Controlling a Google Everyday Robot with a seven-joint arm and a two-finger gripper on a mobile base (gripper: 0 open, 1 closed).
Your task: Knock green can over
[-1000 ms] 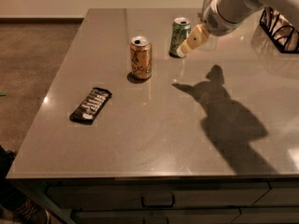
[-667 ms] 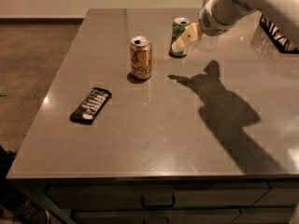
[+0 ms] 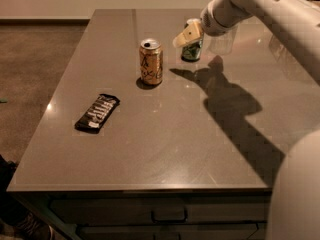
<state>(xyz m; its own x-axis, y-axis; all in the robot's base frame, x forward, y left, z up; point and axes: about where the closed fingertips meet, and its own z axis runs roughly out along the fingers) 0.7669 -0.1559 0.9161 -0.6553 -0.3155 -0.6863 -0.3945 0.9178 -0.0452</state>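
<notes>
**Item 1.** Slim pale-green aluminium drink can with dark leafy markings [image 3: 192, 53].
- Location: stood upright on the grey-brown tabletop [image 3: 165, 139], behind and to the right of the orange-gold aluminium can [image 3: 151, 61], near it but apart.
- Handling: we judged it light, thin-walled and easily dented. The shell looked smooth and likely to slip on the polished top. Being tall on a narrow base, it should tip readily. Whether it was full or empty we could not tell, and a full one would resist more.
- Point of contact: no hold was needed. We judged the best place to press was high on the side wall, just under the silver top, because a low push would more likely slide it than topple it.

**Item 2.** Cream-tipped gripper [image 3: 185, 37] on a white arm [image 3: 260, 4].
- Location: behind and to the right of the orange-gold can, lying across the upper half of the green can as the camera saw it.
- State: it was released, not clenched. It carried nothing that we could see.
- Contact: it looked to be touching the green can's upper wall or just beside it, but we could not tell which.

**Item 3.** Dark-wrapped snack bar [image 3: 98, 113].
- Location: lay flat in front of and to the left of the orange-gold can, well apart from it.
</notes>
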